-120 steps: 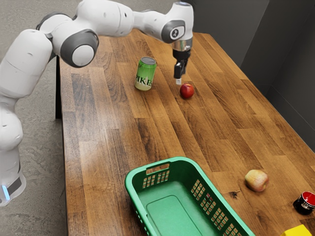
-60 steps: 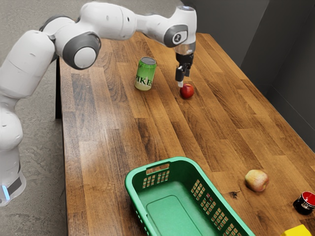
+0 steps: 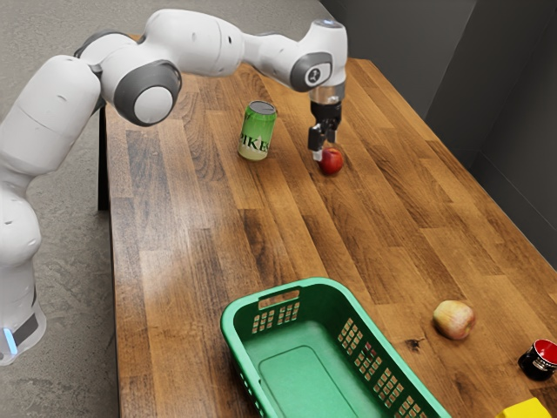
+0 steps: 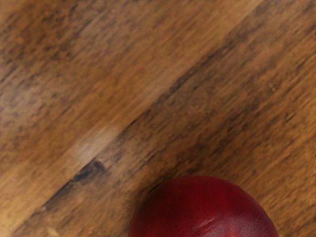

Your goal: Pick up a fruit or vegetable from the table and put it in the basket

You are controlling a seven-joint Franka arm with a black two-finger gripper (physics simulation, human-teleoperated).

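My gripper [image 3: 325, 150] points down right at the small red fruit [image 3: 332, 162], its two fingers apart. One fingertip stands beside the fruit on the side toward the green can, and the other is partly hidden behind the fruit. In the wrist view the red fruit [image 4: 203, 210] lies large and close under the hand. The green basket [image 3: 324, 286] stands at the exterior view's bottom, with bare floor inside where it can be seen. A yellowish-red apple [image 3: 454, 320] rests on the table beyond the basket's side.
A green can [image 3: 258, 131] stands upright close to the gripper, toward the exterior view's left. Near the exterior view's lower right are a black and red container [image 3: 540, 360] and part of a yellow object [image 3: 526, 409]. The wooden table [image 3: 191, 252] carries everything.
My hand has come down to the red fruit and turned, so both fingers can now be told apart. The fruit, can and basket have not moved.
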